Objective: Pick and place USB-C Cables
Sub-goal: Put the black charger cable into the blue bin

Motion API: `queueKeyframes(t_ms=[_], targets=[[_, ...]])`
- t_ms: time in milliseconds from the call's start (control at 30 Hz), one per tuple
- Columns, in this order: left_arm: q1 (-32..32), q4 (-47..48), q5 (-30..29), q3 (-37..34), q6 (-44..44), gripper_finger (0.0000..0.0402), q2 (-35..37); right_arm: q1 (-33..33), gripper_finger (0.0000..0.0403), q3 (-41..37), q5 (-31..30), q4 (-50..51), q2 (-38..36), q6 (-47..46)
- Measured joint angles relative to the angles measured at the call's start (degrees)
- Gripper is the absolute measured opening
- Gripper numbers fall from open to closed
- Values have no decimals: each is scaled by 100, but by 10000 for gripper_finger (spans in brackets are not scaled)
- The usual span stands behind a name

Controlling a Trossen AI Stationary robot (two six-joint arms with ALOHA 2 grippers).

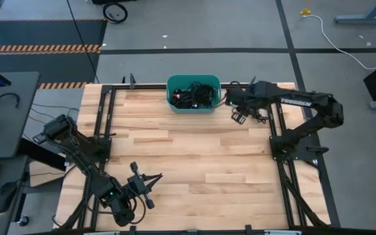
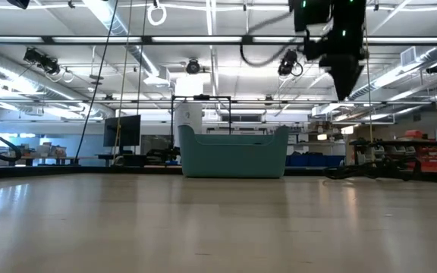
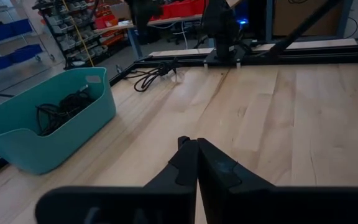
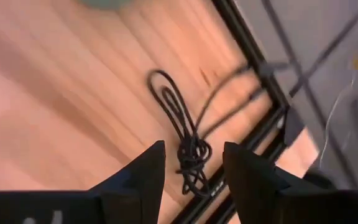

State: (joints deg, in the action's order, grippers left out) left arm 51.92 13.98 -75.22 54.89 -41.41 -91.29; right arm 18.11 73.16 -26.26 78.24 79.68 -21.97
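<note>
A teal bin (image 1: pixel 193 104) stands at the table's far edge with a tangle of black USB-C cables (image 1: pixel 194 94) inside, also seen in the left wrist view (image 3: pixel 61 112). One loose black cable (image 4: pixel 179 118) lies on the wood by the far right frame rail, a long loop with a knotted bunch. My right gripper (image 4: pixel 194 144) hangs open above that cable, fingers either side of the knot, touching nothing; the low view shows it (image 2: pixel 347 87) well clear of the cable (image 2: pixel 355 171). My left gripper (image 3: pixel 196 149) waits shut over the table's near left part (image 1: pixel 150 186).
A black metal frame (image 1: pixel 103 124) runs round the wooden tabletop, and its right rail (image 4: pixel 260 130) passes close by the loose cable. The right arm's base (image 3: pixel 222 37) is clamped at the right edge. Bare wood spreads between bin and left gripper.
</note>
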Motion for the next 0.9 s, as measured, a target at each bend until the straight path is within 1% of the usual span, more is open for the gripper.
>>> queueKeyframes(t_ms=[133, 267, 400, 533, 633, 733, 800, 900], targets=[[0, 0, 2, 0, -2, 13, 0, 997, 196, -605, 452, -565, 201, 396], [0, 0, 1, 0, 0, 20, 0, 1800, 237, -1206, 488, -1195, 547, 688], [-4, 0, 2, 0, 0, 20, 2, 2290, 268, -1668, 559, -1856, 972, 940], [-4, 0, 2, 0, 0, 12, 2, 2527, 272, -1976, 911, -2307, 1389, 1245], [-4, 0, 2, 0, 0, 10, 2, 2598, 255, -2126, 1007, -2443, 1676, 1422], [-4, 0, 2, 0, -2, 15, 2, 2597, 215, -2183, 1008, -2457, 1863, 1557], [-4, -2, 2, 0, -2, 18, 2, 2589, 172, -2184, 1023, -2434, 1906, 1574], [-4, -3, 2, 0, -2, 18, 2, 2573, 89, -2231, 1125, -2500, 1805, 1595]])
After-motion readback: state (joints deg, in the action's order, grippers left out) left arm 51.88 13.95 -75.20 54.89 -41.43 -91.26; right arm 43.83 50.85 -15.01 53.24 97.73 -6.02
